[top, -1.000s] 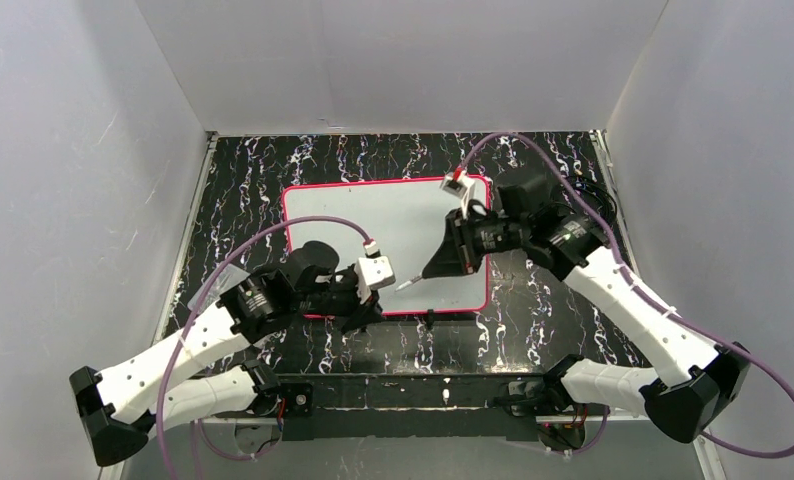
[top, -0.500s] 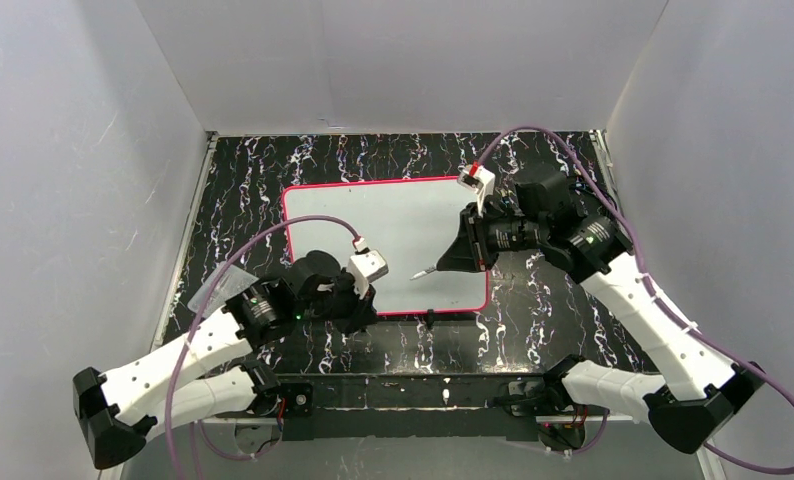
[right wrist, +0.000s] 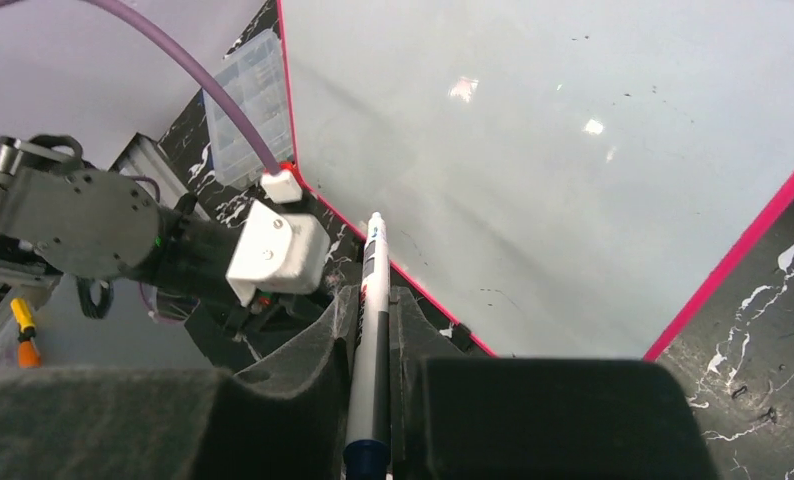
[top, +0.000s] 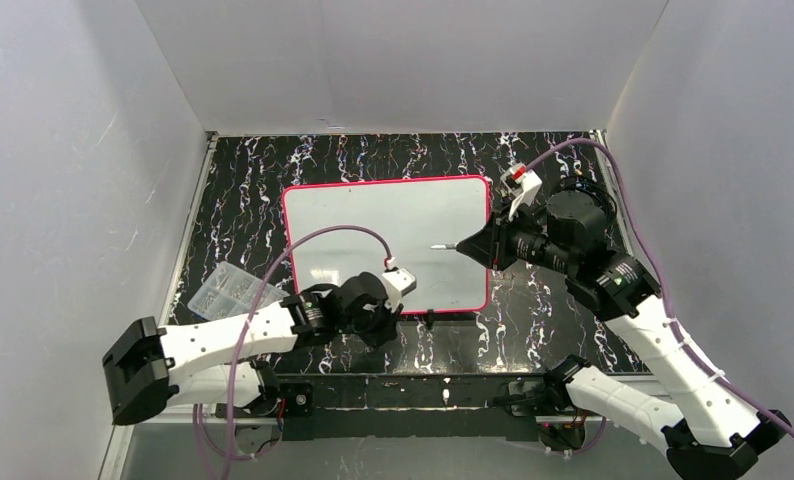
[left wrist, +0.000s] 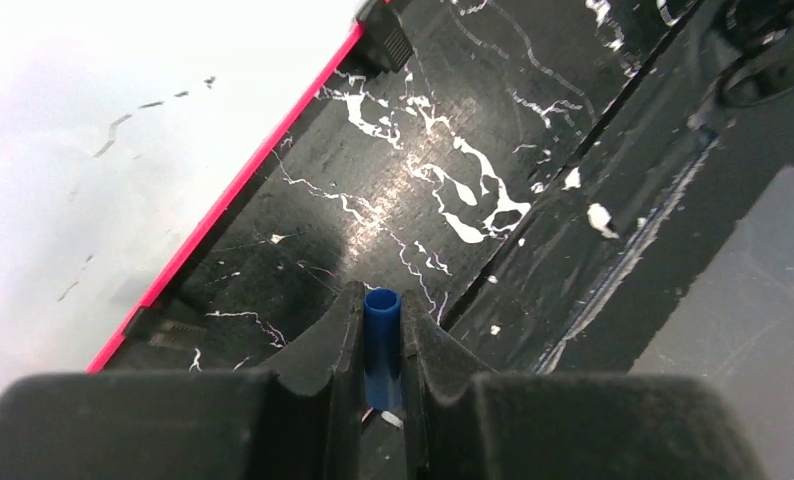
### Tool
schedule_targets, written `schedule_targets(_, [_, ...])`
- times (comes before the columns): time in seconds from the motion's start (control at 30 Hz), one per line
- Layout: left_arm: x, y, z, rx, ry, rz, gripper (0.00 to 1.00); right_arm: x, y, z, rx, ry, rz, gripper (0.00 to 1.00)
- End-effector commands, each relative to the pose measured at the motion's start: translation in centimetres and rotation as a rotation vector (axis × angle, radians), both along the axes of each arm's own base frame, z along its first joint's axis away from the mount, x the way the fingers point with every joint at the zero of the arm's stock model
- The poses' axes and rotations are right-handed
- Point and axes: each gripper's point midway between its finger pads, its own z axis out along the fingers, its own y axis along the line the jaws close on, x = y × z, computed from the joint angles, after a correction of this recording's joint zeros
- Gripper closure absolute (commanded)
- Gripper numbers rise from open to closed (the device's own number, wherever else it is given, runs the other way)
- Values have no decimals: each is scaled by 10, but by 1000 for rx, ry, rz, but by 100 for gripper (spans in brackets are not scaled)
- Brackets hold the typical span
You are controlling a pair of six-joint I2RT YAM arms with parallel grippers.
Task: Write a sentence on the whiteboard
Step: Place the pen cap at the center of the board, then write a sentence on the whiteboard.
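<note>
Whiteboard (top: 373,230), unmarked, lies mid-table. Left: my left gripper (left wrist: 381,295), clamped on the blue cap (left wrist: 381,330), has drawn back past the board's near edge. Right: my right gripper (right wrist: 375,295), closed on the marker (right wrist: 373,255), has retreated to the right edge. Uncapping appears complete, so writing may begin.

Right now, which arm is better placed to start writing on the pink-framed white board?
Right: the right claw grips the slim white marker pen, tip pointing over the pink-framed white board. The left claw only holds a small blue tube, beyond the board's near edge.
</note>
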Motion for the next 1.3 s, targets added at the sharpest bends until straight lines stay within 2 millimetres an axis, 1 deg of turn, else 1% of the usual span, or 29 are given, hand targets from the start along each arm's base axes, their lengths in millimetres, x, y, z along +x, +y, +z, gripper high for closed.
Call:
schedule_targets(0.0, [4,-4,-20,69,-65,3,100,9,-3,20,77,-76,-61,99])
schedule_targets(0.1, [-1,-10,-29,77,-75,-42,99,9,-5,18,77,-80,-71,99])
schedule_targets(0.2, [-3,-12,-39,85,-74,-60,97,9,-7,17,73,-79,-80,99])
schedule_targets(0.33, [-4,-12,-55,116,-63,-72,96,9,-6,18,79,-84,-80,99])
schedule_targets(0.5, [-2,-10,-65,138,-71,-78,89,8,-7,21,90,-97,-77,99])
schedule_targets(0.63, [-2,-9,-65,136,-75,-75,81,8,-8,18,83,-91,-83,99])
schedule_targets(0.73, [-2,-8,-65,134,-75,-71,72,10,-9,16,79,-89,-93,99])
schedule_targets(0.8, [-1,-7,-63,130,-76,-58,63,10,-9,15,79,-90,-94,99])
schedule_targets(0.87, [0,-6,-59,118,-83,-38,58,10,-9,15,80,-88,-95,99])
schedule_targets(0.97, [0,-7,-49,93,-82,-25,45,10,-9,14,79,-88,-97,99])
schedule_targets(1.03, [-1,-8,-36,72,-81,-21,39,11,-10,13,75,-88,-105,99])
schedule_targets(1.17, [-1,-8,3,26,-92,-14,24,17,-15,11,65,-96,-143,99])
schedule_targets(1.2, [1,-7,14,17,-93,-5,21,18,-15,10,61,-96,-152,99])
schedule_targets(1.27, [3,-5,35,7,-89,-3,19,20,-15,8,56,-98,-158,99])
